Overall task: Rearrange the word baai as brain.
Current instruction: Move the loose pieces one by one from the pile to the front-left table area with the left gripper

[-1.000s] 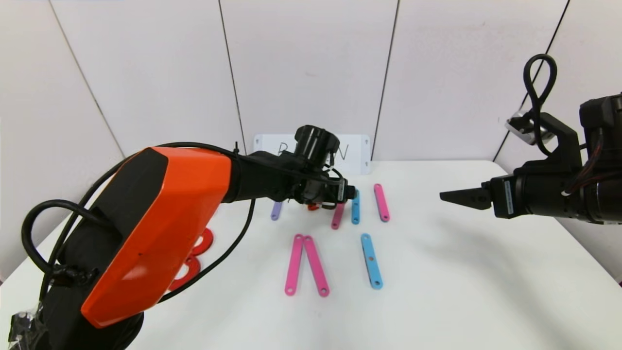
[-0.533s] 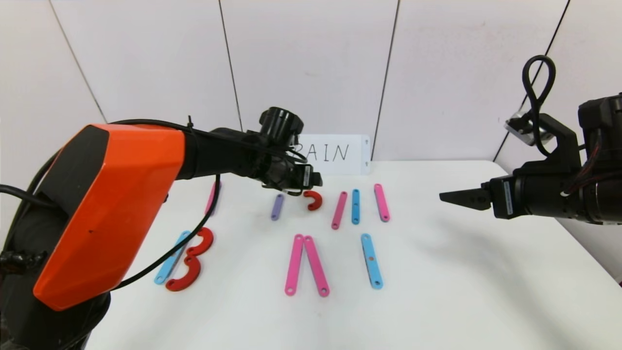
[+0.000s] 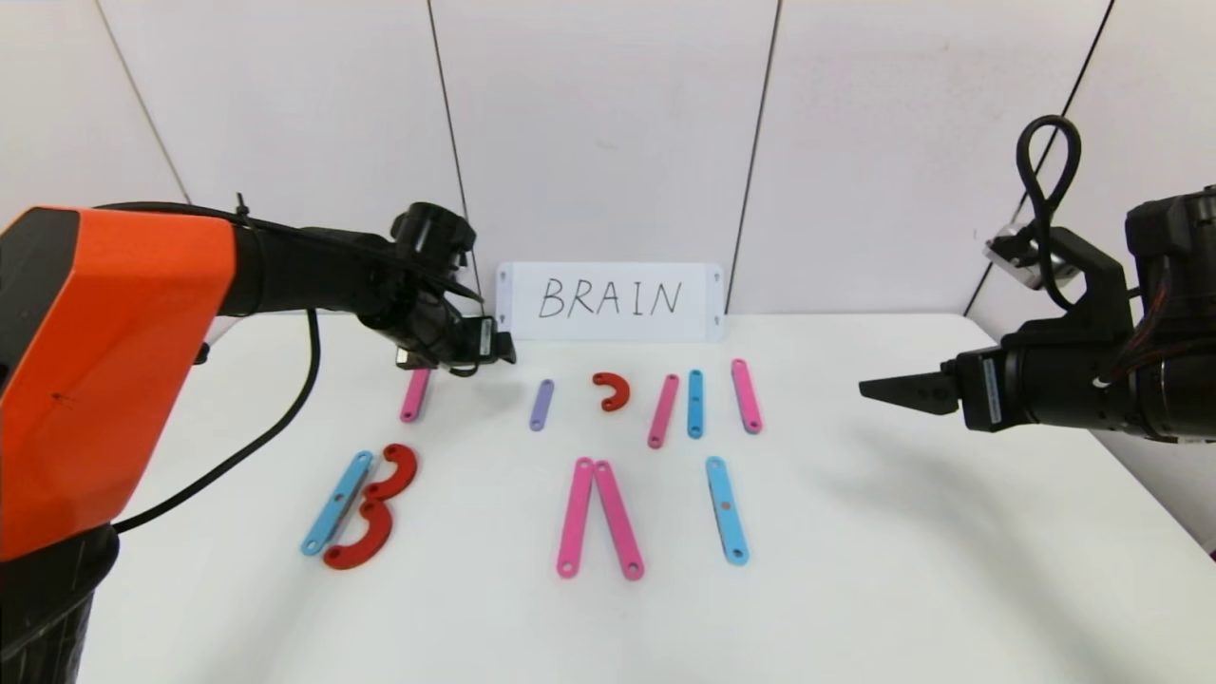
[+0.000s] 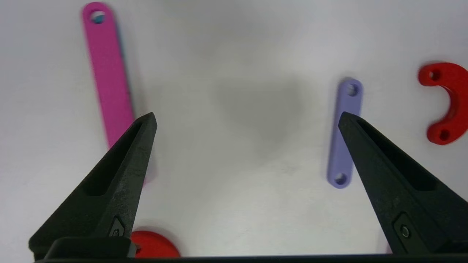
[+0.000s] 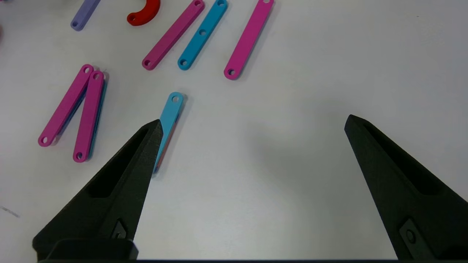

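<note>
the left gripper [image 3: 494,347] hovered with jaws wide and empty just left of the white card [image 3: 610,301]. the bars and hooks [image 3: 608,513] lay flat in front of that card. the right gripper [image 3: 879,388], equally wide and empty, hung far right of the card.

I count five pink bars: one at the far left [image 3: 415,394], two in the far row [image 3: 662,410] [image 3: 746,395] and a pair meeting in a V [image 3: 576,516] [image 3: 618,520]. I see three light-blue bars [image 3: 336,503] [image 3: 695,404] [image 3: 727,510], one purple bar [image 3: 541,405] and three red hooks [image 3: 613,389] [image 3: 393,471] [image 3: 362,538]. One white card [image 3: 610,300] stands at the back.
</note>
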`<state>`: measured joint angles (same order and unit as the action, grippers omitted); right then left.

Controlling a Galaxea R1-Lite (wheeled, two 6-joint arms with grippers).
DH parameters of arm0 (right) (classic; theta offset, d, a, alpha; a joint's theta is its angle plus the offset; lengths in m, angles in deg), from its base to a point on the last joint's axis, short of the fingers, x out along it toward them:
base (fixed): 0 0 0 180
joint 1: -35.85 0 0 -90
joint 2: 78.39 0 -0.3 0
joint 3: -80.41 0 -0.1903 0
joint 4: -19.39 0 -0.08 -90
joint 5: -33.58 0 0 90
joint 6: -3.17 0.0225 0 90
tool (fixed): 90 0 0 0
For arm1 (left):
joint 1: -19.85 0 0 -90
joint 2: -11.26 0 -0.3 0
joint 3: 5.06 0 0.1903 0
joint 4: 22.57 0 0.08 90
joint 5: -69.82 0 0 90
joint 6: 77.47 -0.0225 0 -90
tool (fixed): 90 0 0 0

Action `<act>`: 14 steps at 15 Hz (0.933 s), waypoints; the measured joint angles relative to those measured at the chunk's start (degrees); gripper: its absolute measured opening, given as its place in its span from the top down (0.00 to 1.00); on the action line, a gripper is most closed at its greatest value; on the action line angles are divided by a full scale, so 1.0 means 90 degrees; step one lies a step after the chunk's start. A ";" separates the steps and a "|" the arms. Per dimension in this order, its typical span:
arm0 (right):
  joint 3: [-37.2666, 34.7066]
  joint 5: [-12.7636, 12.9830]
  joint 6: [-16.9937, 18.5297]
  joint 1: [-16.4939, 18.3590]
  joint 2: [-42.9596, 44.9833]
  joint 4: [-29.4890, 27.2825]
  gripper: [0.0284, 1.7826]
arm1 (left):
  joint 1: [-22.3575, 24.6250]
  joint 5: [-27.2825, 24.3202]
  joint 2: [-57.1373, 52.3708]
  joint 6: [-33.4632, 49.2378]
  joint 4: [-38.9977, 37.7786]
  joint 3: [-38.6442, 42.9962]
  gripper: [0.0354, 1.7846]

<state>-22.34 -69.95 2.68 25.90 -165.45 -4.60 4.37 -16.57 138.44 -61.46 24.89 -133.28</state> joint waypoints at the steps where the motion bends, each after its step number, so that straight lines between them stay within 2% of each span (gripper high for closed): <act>1: 0.0000 0.0000 -0.0003 -0.0003 -0.0009 0.0000 0.02 | 0.0168 -0.0003 -0.0053 0.0015 0.0012 0.0046 0.03; 7: -0.0003 0.0003 -0.0003 -0.0005 -0.0056 0.0000 0.02 | 0.0780 0.0034 -0.0141 -0.0018 0.0008 0.0301 0.03; 14: -0.0005 0.0003 -0.0003 -0.0005 -0.0089 0.0003 0.02 | 0.0979 0.0033 0.0205 -0.0119 0.0003 0.0228 0.03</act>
<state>-22.39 -69.92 2.66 25.85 -166.26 -4.58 13.18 -16.28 140.28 -62.53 24.91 -131.23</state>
